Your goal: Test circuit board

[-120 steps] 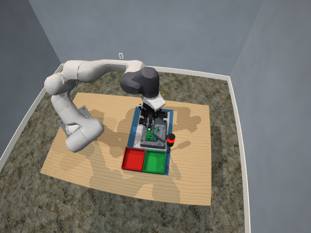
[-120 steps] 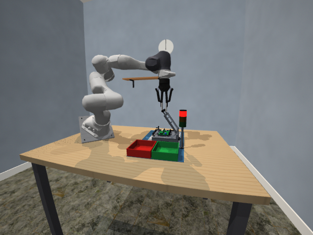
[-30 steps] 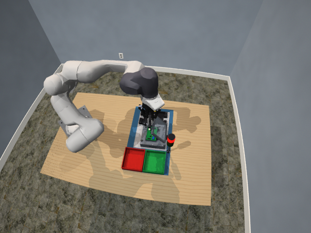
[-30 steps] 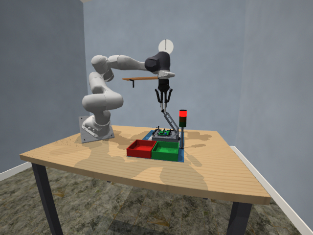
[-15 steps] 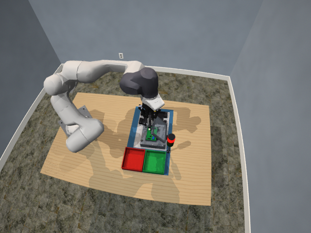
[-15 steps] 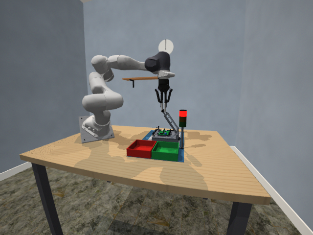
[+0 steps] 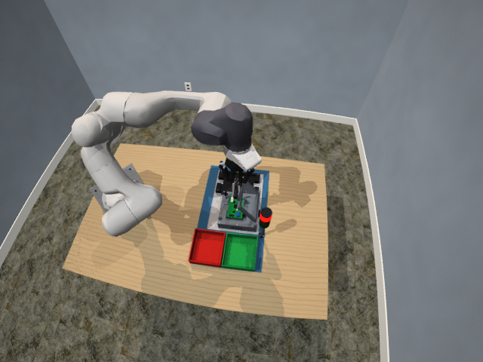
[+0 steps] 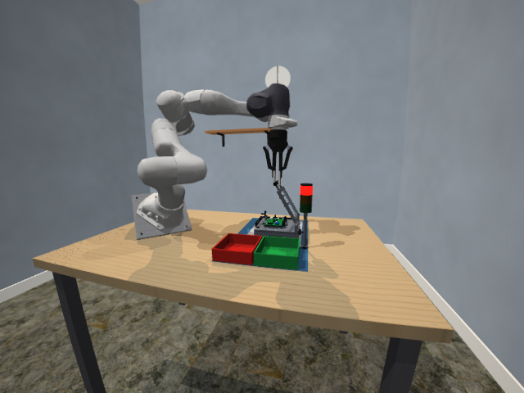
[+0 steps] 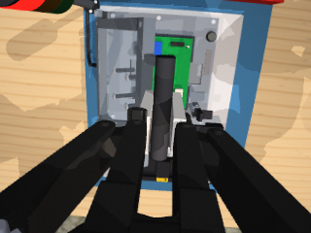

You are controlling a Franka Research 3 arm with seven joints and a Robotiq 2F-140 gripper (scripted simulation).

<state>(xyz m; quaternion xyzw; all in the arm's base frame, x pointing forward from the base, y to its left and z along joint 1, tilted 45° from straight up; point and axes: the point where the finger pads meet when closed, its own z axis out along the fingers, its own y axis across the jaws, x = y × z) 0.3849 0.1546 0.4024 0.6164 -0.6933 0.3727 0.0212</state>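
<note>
The black two-finger end effector (image 9: pixel 160 127) grips the raised lid's dark cylindrical handle (image 9: pixel 162 104) — the green rectangular circuit board (image 9: pixel 173 58) lies in the grey tester (image 8: pixel 277 228), signal tower (image 8: pixel 305 196) red.
</note>
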